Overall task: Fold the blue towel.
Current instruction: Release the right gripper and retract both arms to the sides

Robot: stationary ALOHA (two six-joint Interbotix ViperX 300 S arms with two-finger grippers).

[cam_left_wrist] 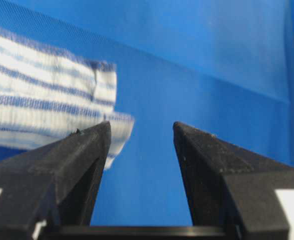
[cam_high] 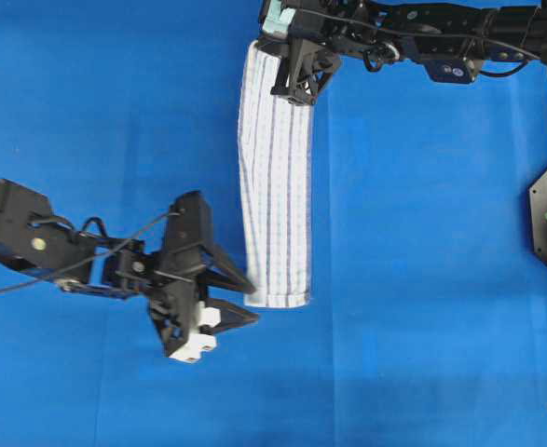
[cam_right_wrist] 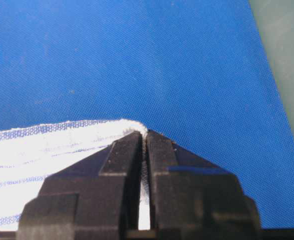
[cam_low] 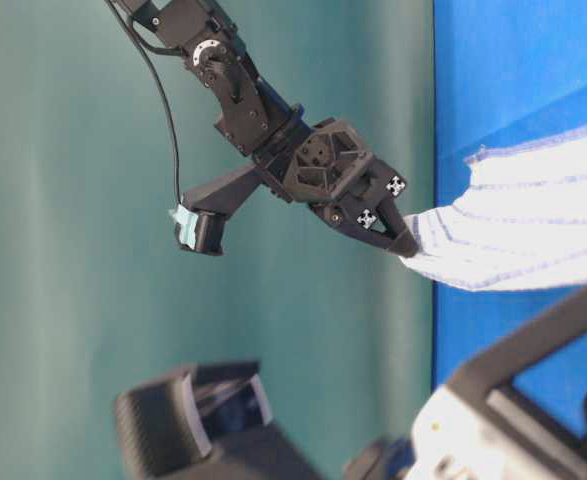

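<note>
While the blue-striped white towel (cam_high: 275,177) lies as a long narrow strip on the blue table covering (cam_high: 422,279), running from 12 o'clock down to 6 o'clock, the right gripper (cam_high: 296,93) pinches its far end, jaws closed on cloth. At 7 o'clock the left gripper (cam_high: 240,296) stands open, apparently just beside the near end.

The left hand (cam_high: 245,300) lies low with its fingers spread apart, while the right hand (cam_high: 303,93), reaching across, has its fingers pinched together.
</note>
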